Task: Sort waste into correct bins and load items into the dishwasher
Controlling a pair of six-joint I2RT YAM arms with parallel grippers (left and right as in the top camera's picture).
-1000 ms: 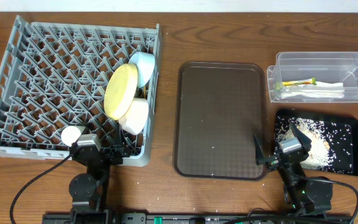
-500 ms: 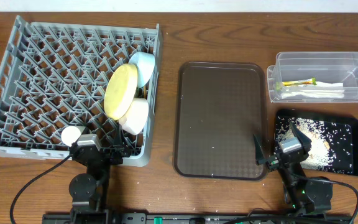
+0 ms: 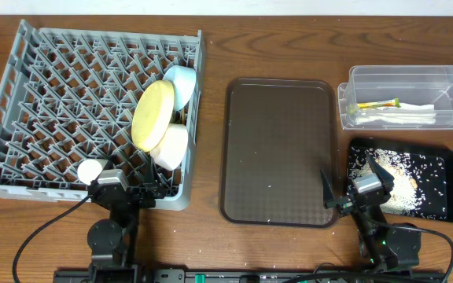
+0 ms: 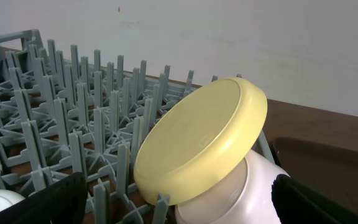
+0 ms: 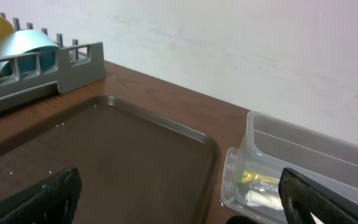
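Observation:
The grey dish rack holds the yellow plate on edge, the light blue bowl behind it, the white bowl in front and the small white cup at its near edge. My left gripper is open and empty at the rack's near edge; its wrist view shows the plate leaning on the bowl. The clear tub holds the yellow-green wrapper and white paper. Rice lies on the black tray. My right gripper is open and empty beside it. I cannot make out the chopsticks.
The large brown serving tray lies between the rack and the bins, with a few specks on it. It fills the lower part of the right wrist view, with the tub to its right. A few rice grains lie on the table near its front edge.

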